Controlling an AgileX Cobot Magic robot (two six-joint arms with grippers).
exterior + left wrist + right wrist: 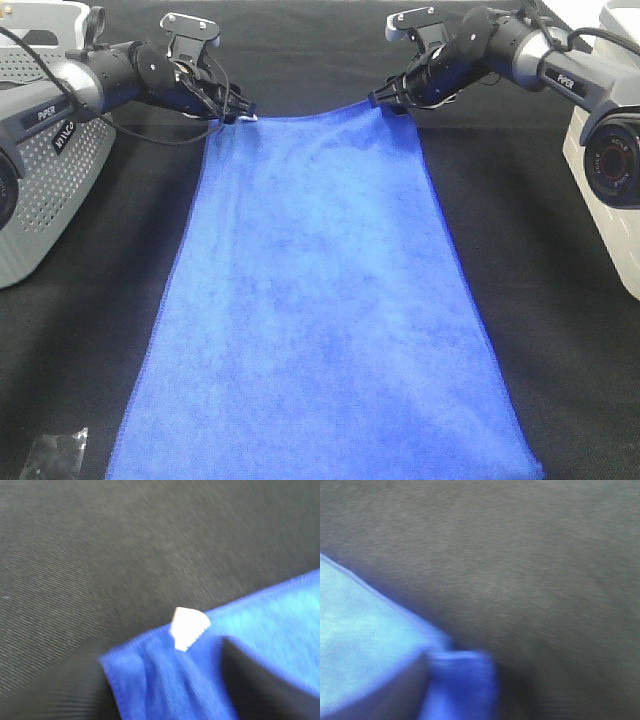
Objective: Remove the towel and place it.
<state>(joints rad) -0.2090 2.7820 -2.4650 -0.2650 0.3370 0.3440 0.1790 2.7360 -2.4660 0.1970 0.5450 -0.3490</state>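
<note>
High camera looks down the towel (320, 310); both wrist cameras sit close over its far corners.

One large royal-blue microfibre towel (320, 310) lies spread on one black woven cloth (520, 250) covering the desk. One small white tag (188, 628) sits at a towel corner. Two black robot arms reach in, each ending in one tool: left tool (240, 112), right tool (385, 100). One crumpled clear plastic scrap (55, 455) lies apart.
</note>
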